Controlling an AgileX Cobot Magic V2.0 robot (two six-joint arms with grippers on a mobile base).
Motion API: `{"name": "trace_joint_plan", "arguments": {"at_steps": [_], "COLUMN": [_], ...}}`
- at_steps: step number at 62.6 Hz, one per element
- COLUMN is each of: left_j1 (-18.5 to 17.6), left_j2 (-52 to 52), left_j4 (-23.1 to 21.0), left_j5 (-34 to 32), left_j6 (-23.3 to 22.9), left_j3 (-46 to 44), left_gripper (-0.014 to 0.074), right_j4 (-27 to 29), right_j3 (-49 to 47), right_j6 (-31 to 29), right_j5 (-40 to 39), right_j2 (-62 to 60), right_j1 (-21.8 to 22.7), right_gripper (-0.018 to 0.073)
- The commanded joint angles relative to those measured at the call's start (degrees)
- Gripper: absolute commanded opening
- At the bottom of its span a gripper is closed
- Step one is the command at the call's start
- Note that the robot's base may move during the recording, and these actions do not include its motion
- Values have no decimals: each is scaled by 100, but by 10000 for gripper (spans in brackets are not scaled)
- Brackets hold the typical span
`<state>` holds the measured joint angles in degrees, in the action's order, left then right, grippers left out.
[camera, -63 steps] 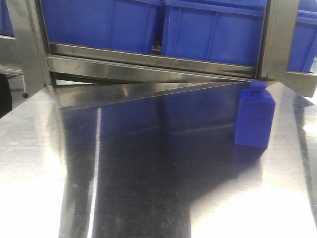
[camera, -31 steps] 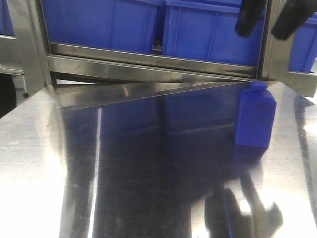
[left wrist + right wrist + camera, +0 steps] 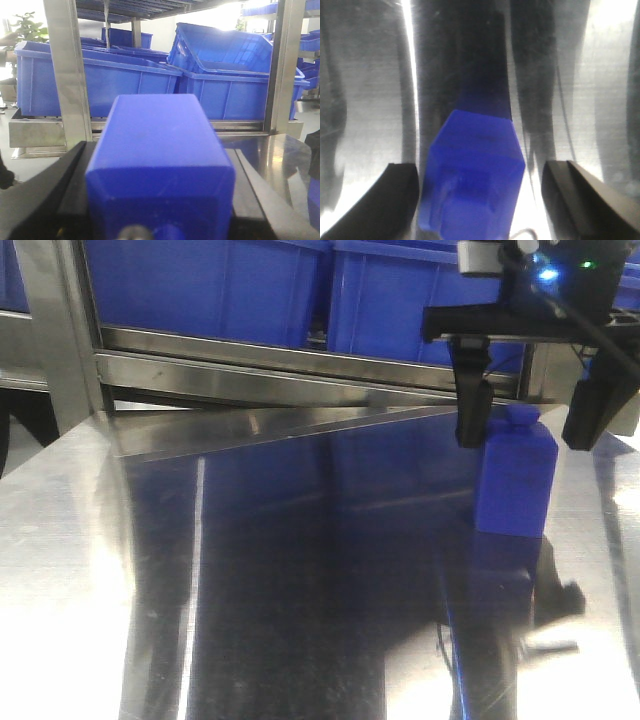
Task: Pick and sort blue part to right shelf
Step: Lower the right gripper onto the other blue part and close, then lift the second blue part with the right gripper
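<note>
A blue part (image 3: 515,490), a bottle-shaped block with a small cap, stands upright at the right of the steel table (image 3: 300,590). My right gripper (image 3: 525,438) hangs open over it, one finger on each side of its top. In the right wrist view the same part (image 3: 475,165) sits between the spread fingers of the right gripper (image 3: 481,167), close to the left finger and apart from the right one. In the left wrist view another blue part (image 3: 160,165) fills the space between the fingers of my left gripper (image 3: 159,150), which is shut on it.
Large blue bins (image 3: 200,285) (image 3: 430,300) sit on a steel shelf (image 3: 300,368) behind the table, framed by upright posts (image 3: 45,330) (image 3: 555,320). The left wrist view shows more blue bins (image 3: 235,65) and a post (image 3: 67,75) ahead.
My right gripper has come down from the top of the front view and its fingers now stand either side of the standing blue part. The part has not moved.
</note>
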<state>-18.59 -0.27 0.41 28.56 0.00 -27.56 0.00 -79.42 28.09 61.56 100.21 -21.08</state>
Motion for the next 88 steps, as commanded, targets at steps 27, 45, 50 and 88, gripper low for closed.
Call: {"name": "trace_joint_plan", "arguments": {"at_steps": [27, 45, 50, 88], "left_j1": [-27, -27, -27, -27], "left_j2": [90, 90, 79, -129], "left_j4": [1, -41, -41, -41], "left_j5": [-549, -489, -407, 76], "left_j6": [0, -30, -30, -43], "left_j3": [-146, -171, -217, -225], "left_gripper": [282, 282, 282, 281], "right_j4": [-36, -442, -764, -2136], "right_j3": [-175, -191, -174, 3183], "right_j6": [173, 173, 173, -761], "right_j5": [-121, -363, -486, -2687], "right_j2": [304, -203, -599, -4547], "right_j1": [-336, -386, -393, -450], "right_gripper": [344, 144, 144, 144]}}
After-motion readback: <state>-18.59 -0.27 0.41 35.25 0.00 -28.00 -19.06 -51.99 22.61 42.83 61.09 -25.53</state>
